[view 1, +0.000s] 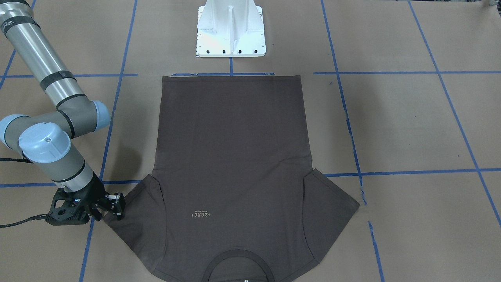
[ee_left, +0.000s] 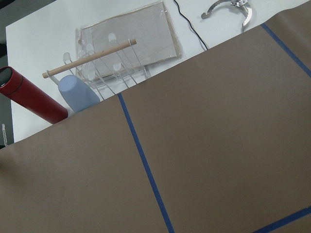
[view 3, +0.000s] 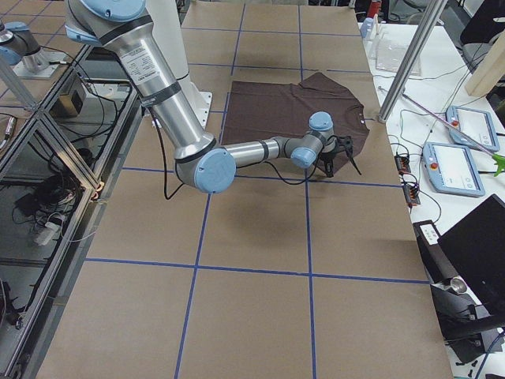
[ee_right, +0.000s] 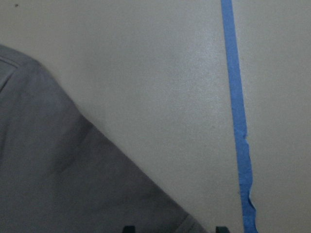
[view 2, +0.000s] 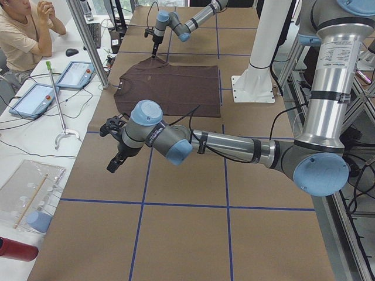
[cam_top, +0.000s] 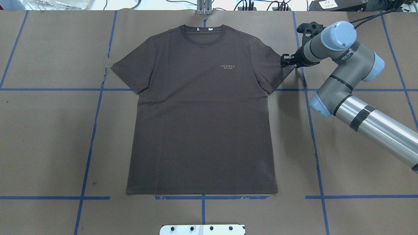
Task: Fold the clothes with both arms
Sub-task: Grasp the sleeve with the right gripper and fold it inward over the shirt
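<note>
The dark brown-grey T-shirt (cam_top: 202, 114) lies flat and spread out on the brown paper table, with its collar (cam_top: 204, 32) at the far side and its hem toward the robot's base. My right gripper (cam_top: 286, 61) is low over the tip of the shirt's right sleeve (view 1: 135, 219). In the right wrist view its fingertips (ee_right: 127, 228) stand apart with the sleeve edge (ee_right: 73, 170) between them, so it is open. My left gripper (view 2: 114, 161) hangs above bare paper well off the shirt's left side and shows only in the exterior left view, so I cannot tell its state.
The white pedestal (view 1: 231, 29) stands just behind the shirt's hem. Blue tape lines (cam_top: 98, 107) cross the paper. Past the table's left end are a red bottle (ee_left: 31, 97), a blue cup (ee_left: 77, 94) and a clear rack (ee_left: 121, 53). An operator (view 2: 23, 35) sits there.
</note>
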